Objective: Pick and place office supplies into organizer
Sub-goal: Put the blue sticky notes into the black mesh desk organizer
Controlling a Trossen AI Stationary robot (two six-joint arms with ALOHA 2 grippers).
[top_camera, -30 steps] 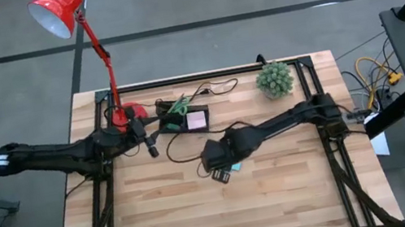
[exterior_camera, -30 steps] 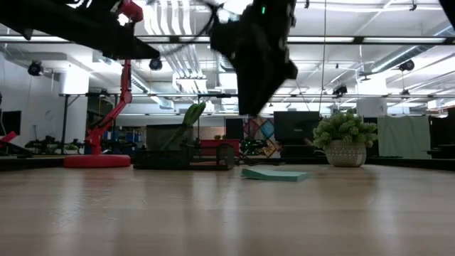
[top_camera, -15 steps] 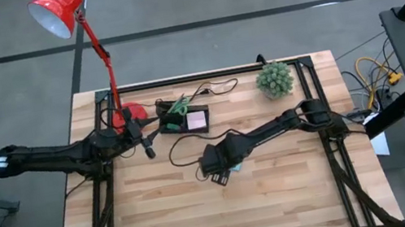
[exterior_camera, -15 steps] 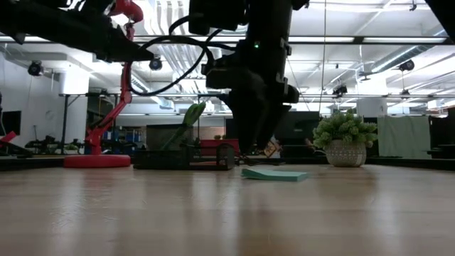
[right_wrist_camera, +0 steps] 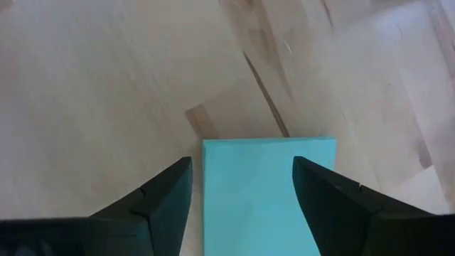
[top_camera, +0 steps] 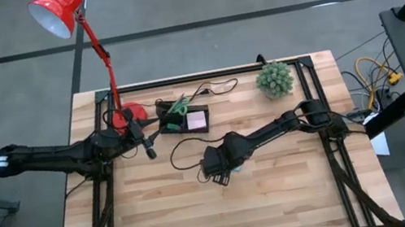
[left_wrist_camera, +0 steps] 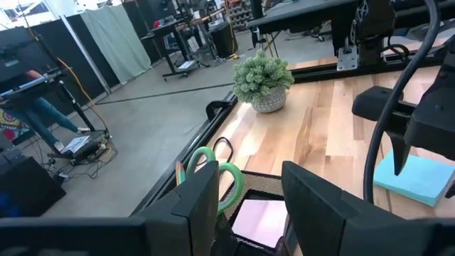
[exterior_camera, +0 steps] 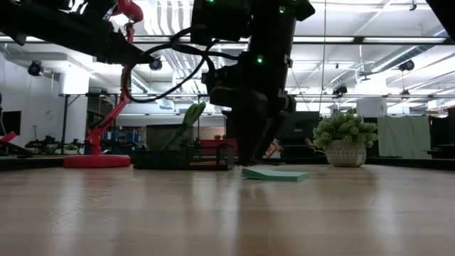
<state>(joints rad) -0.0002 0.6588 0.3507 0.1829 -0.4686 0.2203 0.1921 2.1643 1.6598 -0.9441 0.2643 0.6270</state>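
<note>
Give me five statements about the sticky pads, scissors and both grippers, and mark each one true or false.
1. The teal sticky pad lies flat on the table. True.
2. The right gripper is shut on the teal pad. False: its fingers stand open, one on each side of the pad.
3. The pink sticky pad is in the organizer. True.
4. The green-handled scissors lie on the bare table beside the plant. False: they are at the organizer.
5. The left gripper holds the pink pad. False: it is open, holding nothing, near the organizer.
</note>
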